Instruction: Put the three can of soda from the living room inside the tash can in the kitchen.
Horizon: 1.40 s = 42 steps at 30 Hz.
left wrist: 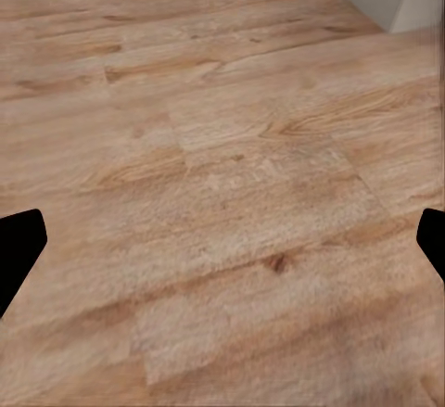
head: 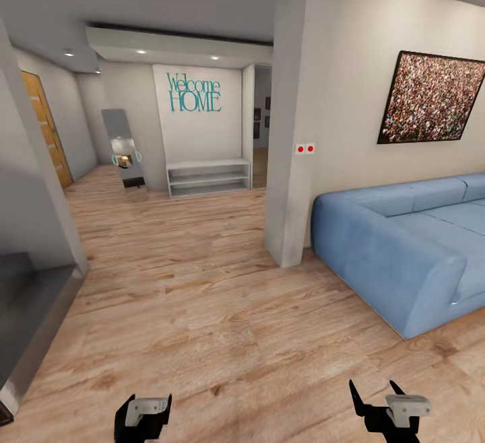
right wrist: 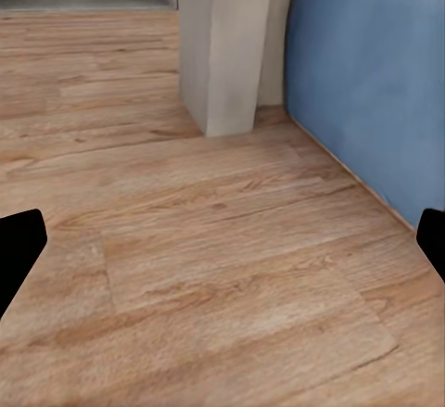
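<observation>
The cans of soda and the tash can are out of view. I am in the living room, over plank floor (head: 222, 322). My left gripper (head: 145, 406) and right gripper (head: 375, 394) hang low at the front of the head view. In the left wrist view the left gripper (left wrist: 222, 249) is open, its dark fingertips (left wrist: 19, 249) far apart over bare planks. The right gripper (right wrist: 222, 249) is open in the right wrist view too, with nothing between its fingertips (right wrist: 19, 254).
A blue sofa (head: 404, 248) stands at the right, next to a grey pillar (head: 293, 160). A dark grey ledge (head: 27, 308) juts in at the left. Beyond the open floor are a white low shelf (head: 209, 177), a leaning mirror panel (head: 124, 147) and a wooden door (head: 47, 126).
</observation>
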### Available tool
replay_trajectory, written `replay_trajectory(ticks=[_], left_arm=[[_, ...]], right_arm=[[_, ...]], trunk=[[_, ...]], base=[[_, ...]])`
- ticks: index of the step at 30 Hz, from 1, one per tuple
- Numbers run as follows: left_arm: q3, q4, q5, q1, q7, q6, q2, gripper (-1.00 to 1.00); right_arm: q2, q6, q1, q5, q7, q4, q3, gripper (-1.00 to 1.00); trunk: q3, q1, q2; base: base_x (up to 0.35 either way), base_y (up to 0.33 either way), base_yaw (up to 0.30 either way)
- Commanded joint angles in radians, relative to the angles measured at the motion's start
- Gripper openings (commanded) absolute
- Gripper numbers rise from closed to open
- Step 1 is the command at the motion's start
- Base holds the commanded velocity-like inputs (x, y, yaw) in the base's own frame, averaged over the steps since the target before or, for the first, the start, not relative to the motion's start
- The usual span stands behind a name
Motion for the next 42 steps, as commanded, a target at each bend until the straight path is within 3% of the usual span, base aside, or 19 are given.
replay_trajectory(ticks=[1, 8, 42], left_arm=[[0.000, -0.015, 0.000, 0.000, -0.001, 0.000, 0.001, 1.00], [-0.002, -0.073, -0.001, 0.001, -0.001, 0.000, 0.004, 1.00], [0.000, -0.072, -0.013, 0.000, 0.000, -0.001, 0.004, 1.00]], right_arm=[[0.000, -0.001, 0.000, 0.000, 0.000, 0.000, 0.000, 1.00], [0.000, -0.002, 0.000, 0.001, 0.000, 0.005, 0.001, 1.00], [0.000, -0.034, 0.000, 0.002, 0.000, 0.029, 0.002, 1.00]], trunk=[[0.000, 0.000, 0.000], [0.000, 0.000, 0.000], [0.000, 0.000, 0.000]], base=[[0.000, 0.000, 0.000], [0.000, 0.000, 0.000], [0.000, 0.000, 0.000]])
